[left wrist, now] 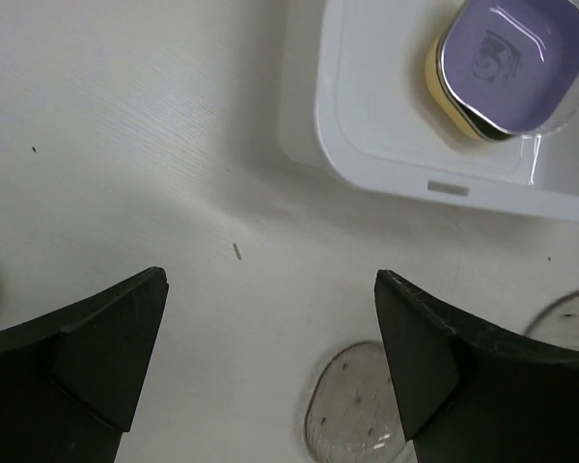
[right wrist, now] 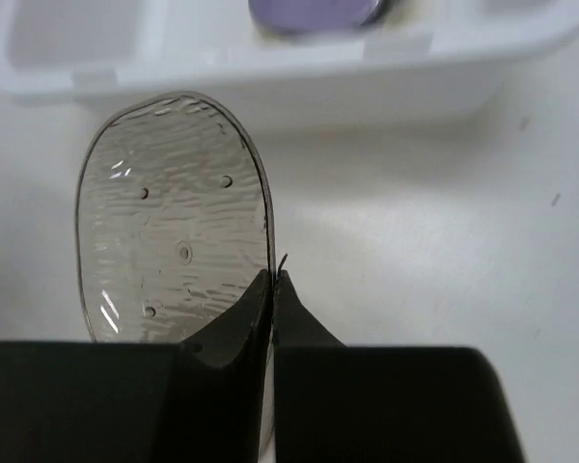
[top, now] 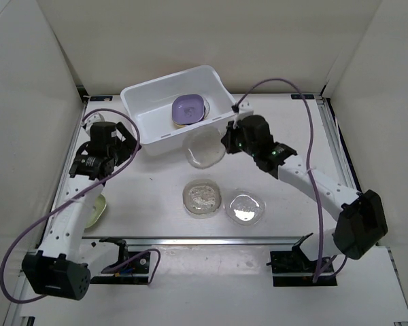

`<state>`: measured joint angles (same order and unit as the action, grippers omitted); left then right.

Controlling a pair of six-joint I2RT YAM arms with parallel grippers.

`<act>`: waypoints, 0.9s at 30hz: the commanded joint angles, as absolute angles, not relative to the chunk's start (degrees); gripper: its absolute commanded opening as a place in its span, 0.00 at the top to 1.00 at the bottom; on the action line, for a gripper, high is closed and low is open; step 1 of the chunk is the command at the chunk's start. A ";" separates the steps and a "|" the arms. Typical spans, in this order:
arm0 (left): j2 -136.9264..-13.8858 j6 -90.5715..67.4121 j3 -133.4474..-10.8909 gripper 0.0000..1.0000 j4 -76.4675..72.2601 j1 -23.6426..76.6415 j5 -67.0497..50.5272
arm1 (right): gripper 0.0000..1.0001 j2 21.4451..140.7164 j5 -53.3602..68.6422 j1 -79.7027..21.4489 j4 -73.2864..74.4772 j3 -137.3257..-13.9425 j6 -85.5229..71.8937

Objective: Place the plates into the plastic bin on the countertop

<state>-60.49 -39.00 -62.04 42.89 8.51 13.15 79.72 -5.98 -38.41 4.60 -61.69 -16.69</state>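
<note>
1. Right wrist view: the right gripper (right wrist: 273,280) is narrowed to a sliver, its jaws pinching the near rim of a clear plate (right wrist: 174,212).
2. The clear plate reaches away from the gripper, its long axis pointing roughly at the plastic bin (right wrist: 270,72). Its far edge stops just short of the bin's near wall. It is lifted off the surface (right wrist: 444,251).
3. The bin lies straight ahead, its long side across the line of travel. A purple plate (right wrist: 314,12) sits inside, close behind that wall.
4. Judgement: the coming move is up over the rim, then forward. The rim is the obstacle. The purple plate lies in the path, so the clear one likely lands on or beside it.
5. The left gripper (left wrist: 270,328) is spread wide and holds nothing. It hovers over bare surface off the bin's corner. The right arm has the plate and the shorter path.
6. Farther out, two more clear plates (top: 202,197) (top: 245,207) lie on the surface toward the near edge, and a yellow-green plate (top: 95,212) sits partly under the left arm.
</note>
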 commanded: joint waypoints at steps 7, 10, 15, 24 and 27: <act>-68.90 -38.23 -68.20 0.01 35.16 -1.40 9.76 | 1.00 102.98 -1.76 -29.89 1.40 -93.22 -9.58; -71.71 -37.71 -69.08 0.01 34.45 -3.86 7.91 | 1.00 113.88 -1.41 -28.13 2.63 -105.61 -10.01; -74.70 -35.69 -70.84 0.01 33.40 -7.90 7.12 | 1.00 128.83 1.85 -26.72 -3.24 -117.50 -10.89; -73.83 -34.10 -67.94 0.01 33.05 -14.23 4.76 | 1.00 144.84 2.63 -25.31 -5.54 -136.83 -14.41; -74.18 -34.01 -67.24 0.01 34.80 -15.81 4.13 | 1.00 146.25 3.95 -25.31 -6.41 -136.59 -15.64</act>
